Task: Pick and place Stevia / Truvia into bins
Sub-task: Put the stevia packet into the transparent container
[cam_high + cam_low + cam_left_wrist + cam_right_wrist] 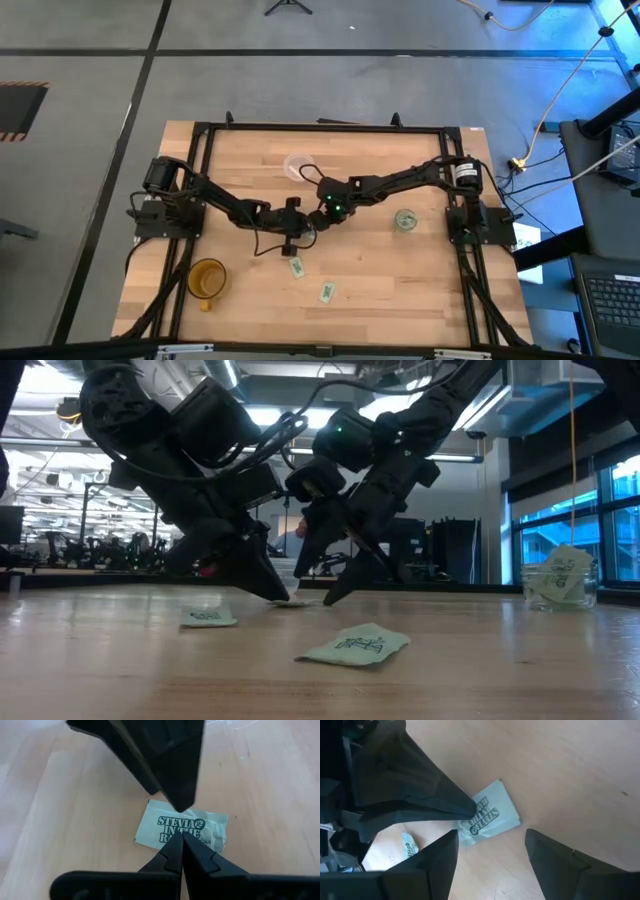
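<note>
A white-and-green Stevia sachet (192, 827) lies flat on the table's middle, and also shows in the right wrist view (492, 815). My left gripper (181, 840) is shut, with its tips on this sachet. My right gripper (490, 855) is open and comes in from the right, its fingers on either side of the sachet. Two more sachets (297, 268) (326, 292) lie flat nearer the front edge. The wider whitish cup (299, 167) stands at the far middle. The smaller glassy cup (405, 219) stands at the right with sachets inside. My left gripper presses its shut fingertips down on the middle of the sachet's printed face (170, 827), slanting down from the table's left. The sachet lies flat on the table under them. My right gripper has one fingertip (181, 806) at the sachet's far edge; I cannot tell whether it touches.
An amber mug (207, 278) with a handle stands at the front left. The two arms meet close together over the table's middle. Bare wood lies at the front right (420, 290).
</note>
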